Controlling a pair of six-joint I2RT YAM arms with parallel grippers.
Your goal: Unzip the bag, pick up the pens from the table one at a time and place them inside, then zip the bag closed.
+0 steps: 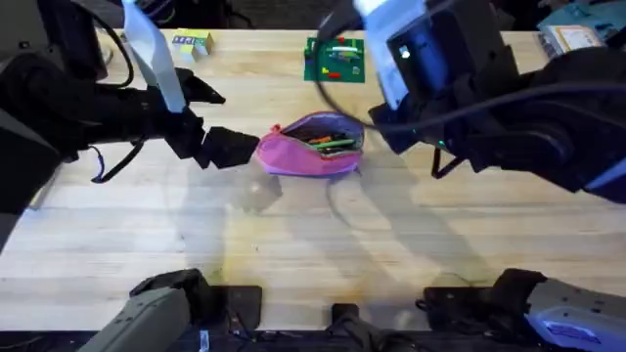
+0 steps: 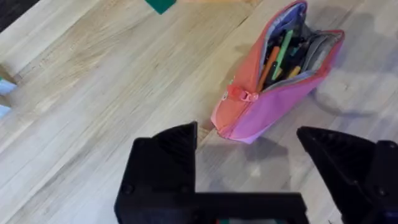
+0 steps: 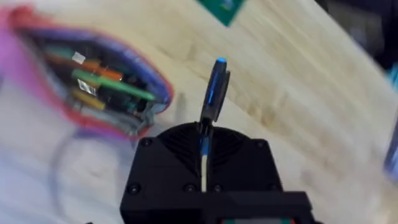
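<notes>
The bag (image 1: pixel 311 147) lies unzipped mid-table, pens (image 2: pixel 281 53) inside; the left gripper (image 2: pixel 249 165) stands wide open just beside its zipper end; the right gripper (image 3: pixel 208 140) pinches a blue-tipped pen (image 3: pixel 216 90) above pale planked table (image 1: pixel 293 235); a green board (image 1: pixel 335 60) lies beyond.

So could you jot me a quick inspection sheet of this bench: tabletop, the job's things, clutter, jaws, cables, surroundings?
Surface: light wooden table, bare in front.
Job's things: pink bag unzipped, mouth open, green and orange pens inside; zipper pull at the left end.
Clutter: green board behind the bag; small yellow box at the back left.
Grippers: left gripper by the bag's end, jaws open, empty; right gripper jaws shut on a blue-tipped pen.
Cables: black cable hanging off the left arm.
Surroundings: dark, nothing told apart.
</notes>
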